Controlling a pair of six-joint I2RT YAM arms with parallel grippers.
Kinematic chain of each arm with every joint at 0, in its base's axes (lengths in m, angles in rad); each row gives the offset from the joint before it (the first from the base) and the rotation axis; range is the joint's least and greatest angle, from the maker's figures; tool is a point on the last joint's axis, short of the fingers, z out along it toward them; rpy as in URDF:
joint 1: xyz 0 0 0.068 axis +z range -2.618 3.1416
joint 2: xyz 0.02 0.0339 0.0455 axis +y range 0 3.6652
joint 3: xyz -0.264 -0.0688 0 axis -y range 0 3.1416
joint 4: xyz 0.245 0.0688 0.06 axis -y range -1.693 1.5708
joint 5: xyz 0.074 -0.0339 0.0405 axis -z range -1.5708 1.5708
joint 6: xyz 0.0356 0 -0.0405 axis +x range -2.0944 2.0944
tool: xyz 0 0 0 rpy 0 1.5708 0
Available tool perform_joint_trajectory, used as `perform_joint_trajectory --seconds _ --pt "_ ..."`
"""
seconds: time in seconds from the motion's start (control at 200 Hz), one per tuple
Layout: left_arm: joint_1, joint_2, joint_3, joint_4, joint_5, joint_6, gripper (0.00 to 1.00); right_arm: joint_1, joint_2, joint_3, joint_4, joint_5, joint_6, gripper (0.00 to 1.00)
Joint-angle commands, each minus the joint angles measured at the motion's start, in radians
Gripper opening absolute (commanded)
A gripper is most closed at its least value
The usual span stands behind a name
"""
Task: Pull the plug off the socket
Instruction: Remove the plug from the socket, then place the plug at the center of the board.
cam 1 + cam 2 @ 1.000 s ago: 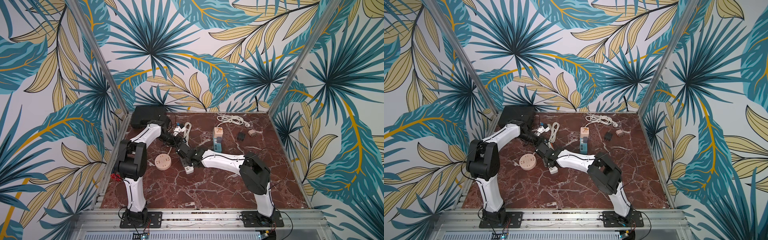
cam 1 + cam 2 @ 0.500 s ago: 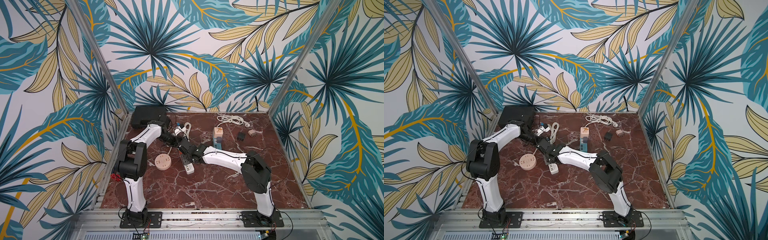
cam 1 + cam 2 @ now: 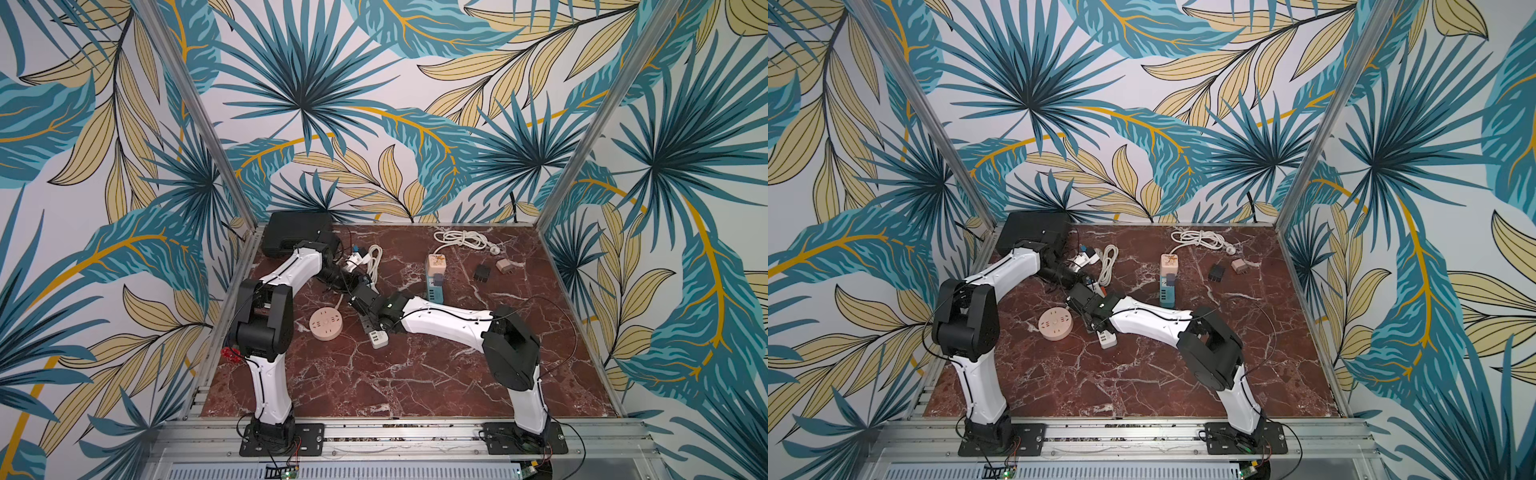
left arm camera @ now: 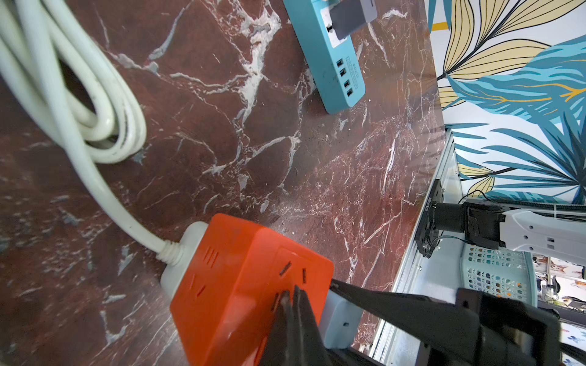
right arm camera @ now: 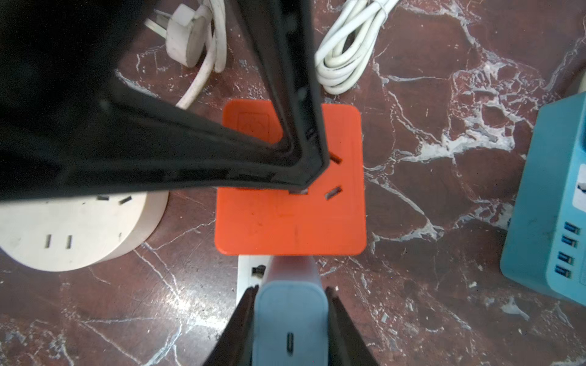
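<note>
An orange cube socket (image 5: pixel 290 218) with a white cable sits on the end of the white power strip. My left gripper (image 4: pixel 290 293) is shut with nothing in it, and its tips press on the socket's top face (image 4: pixel 241 285). My right gripper (image 5: pixel 291 288) is shut on a light blue plug (image 5: pixel 290 326), whose far end lies against the socket's side. The plug's prongs are hidden. In both top views the two grippers meet left of centre, with the right gripper (image 3: pixel 359 296) low over the table and the socket mostly hidden under them.
A white power strip (image 3: pixel 377 337) lies just below the plug. A round beige socket (image 3: pixel 326 324) sits to the left and a teal power strip (image 3: pixel 434 286) to the right. Coiled white cables (image 3: pixel 374 259), two small adapters (image 3: pixel 481 273) and a black box (image 3: pixel 297 232) lie at the back.
My right gripper has shifted a little with the plug in it. The left arm and the white power strip have stayed put.
</note>
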Motion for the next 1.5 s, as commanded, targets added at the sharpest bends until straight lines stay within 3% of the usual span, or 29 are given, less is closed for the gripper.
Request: perform_joint_trajectory --seconds 0.0,0.311,0.546,0.706,0.972,1.197,1.342,1.492 --pt "-0.003 0.018 -0.044 -0.013 -0.1 0.016 0.0 -0.01 -0.089 0.015 -0.025 -0.004 0.014 0.0" --pt "-0.004 0.017 -0.047 -0.008 -0.102 0.016 0.0 -0.112 -0.323 -0.113 -0.164 0.069 0.089 0.0" --pt "-0.004 0.014 -0.044 -0.008 -0.101 0.014 0.0 -0.352 -0.416 -0.183 -0.287 0.129 0.138 0.0" --pt "-0.004 0.014 -0.045 -0.007 -0.101 0.014 0.0 -0.484 -0.363 -0.147 -0.362 0.238 0.182 0.0" --pt "-0.004 0.012 -0.045 -0.008 -0.1 0.012 0.0 -0.631 -0.193 -0.046 -0.345 0.165 0.181 0.0" --pt "-0.003 0.015 -0.04 -0.009 -0.099 0.009 0.0 -0.762 -0.128 0.004 -0.426 0.244 0.294 0.0" --pt "-0.004 0.007 -0.037 -0.014 -0.088 0.008 0.0 -0.775 -0.069 0.049 -0.469 0.323 0.404 0.0" --pt "-0.003 -0.004 -0.04 -0.014 -0.086 0.008 0.0 -0.776 0.017 0.139 -0.467 0.287 0.435 0.0"
